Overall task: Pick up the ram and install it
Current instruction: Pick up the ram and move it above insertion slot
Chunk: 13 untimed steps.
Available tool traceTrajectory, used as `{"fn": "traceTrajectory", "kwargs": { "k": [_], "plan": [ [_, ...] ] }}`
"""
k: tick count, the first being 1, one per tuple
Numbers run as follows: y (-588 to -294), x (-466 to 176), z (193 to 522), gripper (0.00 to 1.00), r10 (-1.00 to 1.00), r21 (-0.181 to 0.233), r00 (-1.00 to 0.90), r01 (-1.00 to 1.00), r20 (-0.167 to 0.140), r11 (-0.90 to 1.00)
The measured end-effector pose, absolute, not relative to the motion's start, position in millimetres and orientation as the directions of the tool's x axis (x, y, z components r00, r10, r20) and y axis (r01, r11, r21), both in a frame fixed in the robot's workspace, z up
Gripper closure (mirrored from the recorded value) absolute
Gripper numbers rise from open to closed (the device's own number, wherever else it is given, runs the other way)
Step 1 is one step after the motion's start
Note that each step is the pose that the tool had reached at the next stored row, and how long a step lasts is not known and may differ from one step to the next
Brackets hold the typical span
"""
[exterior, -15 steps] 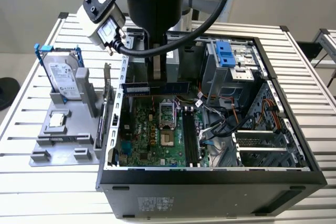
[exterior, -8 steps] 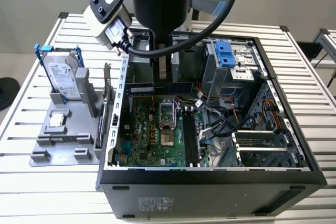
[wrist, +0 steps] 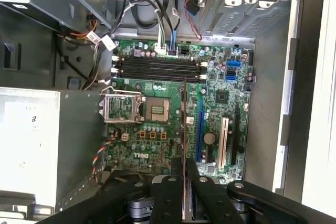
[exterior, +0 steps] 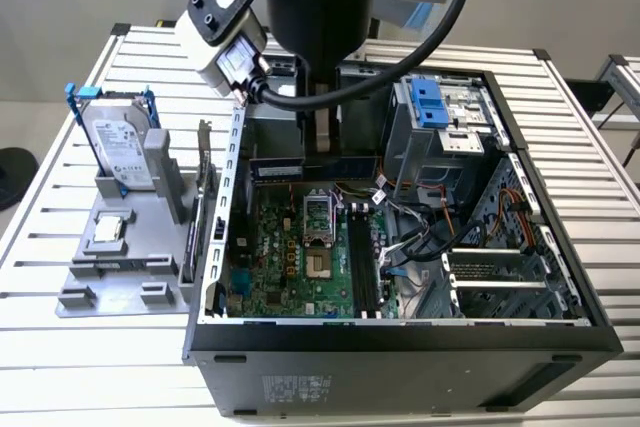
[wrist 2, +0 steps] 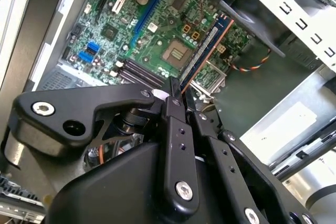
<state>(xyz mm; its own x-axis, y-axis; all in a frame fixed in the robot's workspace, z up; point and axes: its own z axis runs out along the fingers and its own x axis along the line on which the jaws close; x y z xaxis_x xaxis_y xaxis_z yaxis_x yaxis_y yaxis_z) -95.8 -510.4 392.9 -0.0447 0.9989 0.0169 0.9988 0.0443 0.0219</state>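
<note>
My gripper [wrist 2: 176, 97] is shut on the ram [wrist 2: 207, 51], a thin bluish-dark stick with a copper-coloured edge. The stick juts out from between the black fingers over the green motherboard [wrist 2: 121, 30]. In the first wrist view the ram [wrist: 185, 124] shows edge-on above the board, running out of the gripper [wrist: 184, 182]. The black memory slots [wrist: 157, 69] lie further along the board, apart from the stick. In the exterior view the gripper [exterior: 320, 152] hangs inside the open computer case [exterior: 400, 347] with the ram [exterior: 358, 163] level near the back of the case, above the board.
A silver hard drive [exterior: 120, 142] in a blue-handled bracket stands on a grey fixture [exterior: 110, 267] at the exterior view's left, with a square processor chip [exterior: 108, 230] on it. Inside the case are a blue-fronted drive cage [exterior: 430, 102], loose cables [exterior: 410, 237] and the processor socket [wrist: 157, 109].
</note>
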Motion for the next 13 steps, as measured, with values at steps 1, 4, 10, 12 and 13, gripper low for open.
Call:
{"fn": "traceTrajectory", "kwargs": {
  "k": [1, 4, 10, 12, 13],
  "plan": [
    [-510, -95, 393, 1.0, 0.999, 0.022, -0.045, 0.999, 0.017, 0.044],
    [-510, -91, 393, 1.0, 0.999, 0.022, -0.045, 0.999, 0.017, 0.044],
    [-510, -85, 393, 1.0, 0.999, 0.022, -0.045, 0.999, 0.017, 0.044],
    [-510, -82, 393, 1.0, 0.999, 0.022, -0.045, 0.999, 0.017, 0.044],
    [-510, -81, 393, 1.0, 0.999, 0.022, -0.045, 0.999, 0.017, 0.044]
  ]
}}
